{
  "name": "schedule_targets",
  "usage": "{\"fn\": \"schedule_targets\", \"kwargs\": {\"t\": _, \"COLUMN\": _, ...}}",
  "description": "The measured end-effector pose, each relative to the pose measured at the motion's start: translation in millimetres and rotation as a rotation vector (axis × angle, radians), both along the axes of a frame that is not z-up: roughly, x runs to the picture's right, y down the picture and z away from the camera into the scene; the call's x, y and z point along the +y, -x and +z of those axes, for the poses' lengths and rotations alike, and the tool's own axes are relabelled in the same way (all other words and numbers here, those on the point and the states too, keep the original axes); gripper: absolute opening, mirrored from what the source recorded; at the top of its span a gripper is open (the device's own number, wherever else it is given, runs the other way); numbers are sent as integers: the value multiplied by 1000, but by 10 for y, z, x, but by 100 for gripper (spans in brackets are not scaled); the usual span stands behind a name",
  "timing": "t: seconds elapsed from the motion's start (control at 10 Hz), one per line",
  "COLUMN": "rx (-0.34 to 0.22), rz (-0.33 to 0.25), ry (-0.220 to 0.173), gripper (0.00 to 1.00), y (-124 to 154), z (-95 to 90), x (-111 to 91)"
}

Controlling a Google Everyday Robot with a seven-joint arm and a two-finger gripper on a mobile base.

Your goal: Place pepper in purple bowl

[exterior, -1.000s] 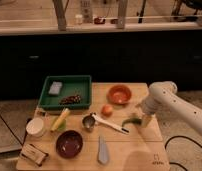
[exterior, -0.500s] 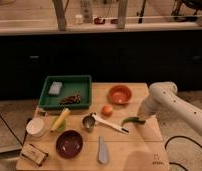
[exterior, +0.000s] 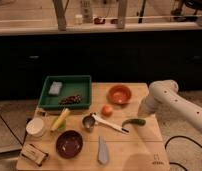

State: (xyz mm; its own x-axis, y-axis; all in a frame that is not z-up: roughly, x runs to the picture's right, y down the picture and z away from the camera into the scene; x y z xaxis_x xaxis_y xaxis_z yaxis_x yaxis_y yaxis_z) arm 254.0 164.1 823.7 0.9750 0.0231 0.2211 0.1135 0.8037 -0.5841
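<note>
The pepper (exterior: 134, 121) is small, green and curved. It lies on the wooden table (exterior: 139, 150), right of centre. The purple bowl (exterior: 69, 144) is dark maroon and stands empty at the front left of the table. My white arm comes in from the right. Its gripper (exterior: 144, 113) is just above and to the right of the pepper's thick end, and I cannot tell whether it touches the pepper. The purple bowl is well to the left of the gripper.
A green tray (exterior: 82, 81) holds a blue sponge (exterior: 55, 88) and brown bits. Also on the table are an orange bowl (exterior: 119, 94), a round orange fruit (exterior: 107, 110), a metal cup (exterior: 88, 121), a white utensil (exterior: 111, 125), a corn cob (exterior: 60, 119), a white cup (exterior: 36, 127), a grey-blue tool (exterior: 103, 150) and a packet (exterior: 34, 152).
The gripper has risen a little from beside the pepper. The pepper lies in the same place.
</note>
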Motion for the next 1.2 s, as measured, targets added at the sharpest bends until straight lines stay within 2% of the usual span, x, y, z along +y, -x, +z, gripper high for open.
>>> {"fn": "schedule_targets", "kwargs": {"t": 0.1, "rx": -2, "rz": -5, "ry": 2, "gripper": 2, "y": 7, "z": -30, "x": 24}}
{"fn": "schedule_targets", "kwargs": {"t": 0.3, "rx": -8, "rz": -13, "ry": -7, "gripper": 11, "y": 23, "z": -52, "x": 16}}
{"fn": "schedule_targets", "kwargs": {"t": 0.5, "rx": -17, "rz": -22, "ry": -18, "gripper": 11, "y": 90, "z": -153, "x": -79}}
{"fn": "schedule_targets", "kwargs": {"t": 0.7, "rx": -19, "rz": -28, "ry": -14, "gripper": 11, "y": 94, "z": -199, "x": -52}}
{"fn": "schedule_targets", "kwargs": {"t": 0.8, "rx": -19, "rz": -26, "ry": -14, "gripper": 17, "y": 88, "z": -208, "x": -53}}
{"fn": "schedule_targets", "kwargs": {"t": 1.1, "rx": 11, "rz": 41, "ry": 26, "gripper": 49, "y": 14, "z": -165, "x": 10}}
{"fn": "schedule_targets", "kwargs": {"t": 1.2, "rx": 13, "rz": 51, "ry": 31, "gripper": 58, "y": -5, "z": -163, "x": 24}}
